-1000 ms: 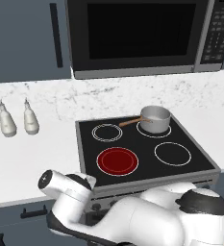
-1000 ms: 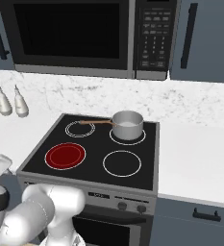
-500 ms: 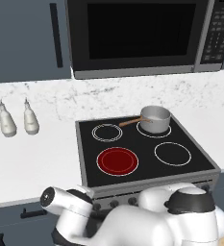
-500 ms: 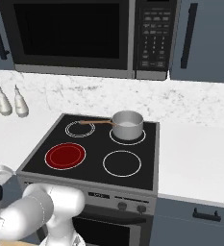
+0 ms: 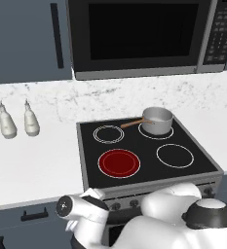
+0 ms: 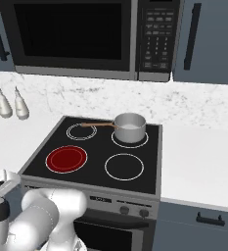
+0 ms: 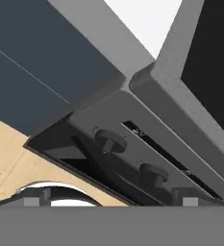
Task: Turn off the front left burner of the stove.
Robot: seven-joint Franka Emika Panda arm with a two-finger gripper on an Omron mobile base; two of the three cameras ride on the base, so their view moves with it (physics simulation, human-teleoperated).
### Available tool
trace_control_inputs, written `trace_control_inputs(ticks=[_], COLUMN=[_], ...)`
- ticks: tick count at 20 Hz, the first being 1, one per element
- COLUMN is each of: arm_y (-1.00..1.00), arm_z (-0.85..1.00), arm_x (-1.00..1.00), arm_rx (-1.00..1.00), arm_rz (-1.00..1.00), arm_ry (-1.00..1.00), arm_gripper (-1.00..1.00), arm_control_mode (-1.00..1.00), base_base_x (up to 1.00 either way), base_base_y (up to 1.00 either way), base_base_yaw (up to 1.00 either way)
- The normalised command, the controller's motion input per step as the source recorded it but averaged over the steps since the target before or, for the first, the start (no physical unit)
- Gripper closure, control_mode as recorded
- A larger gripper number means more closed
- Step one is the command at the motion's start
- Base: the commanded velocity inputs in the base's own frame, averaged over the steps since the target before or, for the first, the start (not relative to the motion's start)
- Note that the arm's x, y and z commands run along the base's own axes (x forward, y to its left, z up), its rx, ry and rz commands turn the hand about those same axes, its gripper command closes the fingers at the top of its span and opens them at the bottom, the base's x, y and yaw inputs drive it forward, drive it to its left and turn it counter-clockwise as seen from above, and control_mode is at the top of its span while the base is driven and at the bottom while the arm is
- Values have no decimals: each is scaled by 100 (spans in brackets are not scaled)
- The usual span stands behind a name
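While the front left burner [image 5: 119,163] glows red, knobs [image 7: 111,140] face the hand.

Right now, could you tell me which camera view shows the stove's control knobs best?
The hand view: two round dark knobs sit close and clear on the stove front panel. The right base view shows two small knobs at the panel's right end; in the left base view the arm covers most of the row.

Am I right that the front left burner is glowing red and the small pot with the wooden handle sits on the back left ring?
Not quite. The front left burner does glow red, but the pot sits on the back right ring; its wooden handle only reaches toward the back left one. The left base view shows this.
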Motion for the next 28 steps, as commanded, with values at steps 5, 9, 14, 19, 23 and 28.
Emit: trace_control_inputs(ticks=[5,9,14,19,23,28], arm_y=[-39,8,28,26,1,0], arm_z=[-15,-37,-26,-7,-1,-9], arm_x=[19,2,9,9,8,22], arm_rx=[0,0,0,0,0,0], arm_rz=[0,0,0,0,0,0], arm_ry=[-8,2,2,0,0,-1], arm_gripper=[-100,-100,-100,-100,-100,-100], arm_control_mode=[-100,-100,-100,-100,-100,-100], base_base_x=[0,0,0,0,0,0], base_base_y=[0,0,0,0,0,0], base_base_yaw=[0,0,0,0,0,0])
